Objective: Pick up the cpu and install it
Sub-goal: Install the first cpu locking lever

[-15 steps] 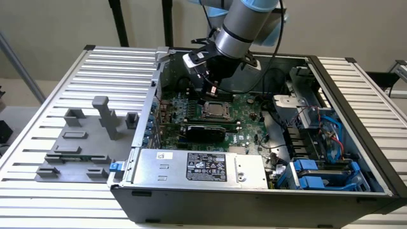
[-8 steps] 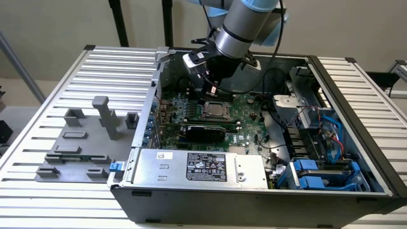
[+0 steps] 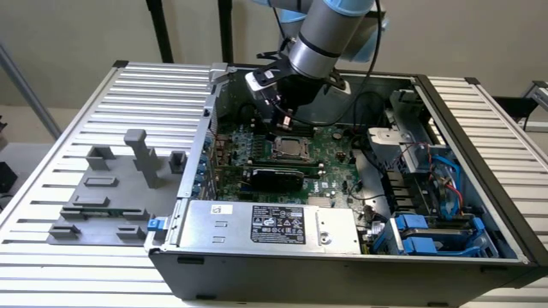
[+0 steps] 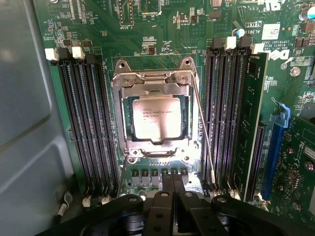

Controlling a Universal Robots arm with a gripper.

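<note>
Wrist view: the pincer (image 4: 172,181) has its two dark fingers pressed together, closed on nothing, and hangs just above the motherboard (image 4: 162,29) beside the socket's edge. Just beyond the fingertips the cpu (image 4: 156,118) lies flat in the socket, silvery top up, framed by the metal load plate (image 4: 147,78). A thin wire lever (image 4: 204,128) runs along one side of the socket. Rows of black memory slots (image 4: 88,123) flank the socket on both sides, and one green memory module (image 4: 251,123) stands in the outer row.

From the exterior view the pincer (image 3: 283,127) reaches down into the open computer case (image 3: 342,276), just beside the cpu (image 3: 291,146) socket. A silver power supply (image 3: 269,224) sits along the case's near wall. To the exterior view's left, grey tray blocks (image 3: 111,192) rest on the slatted surface (image 3: 51,154), well apart from the case's interior.
</note>
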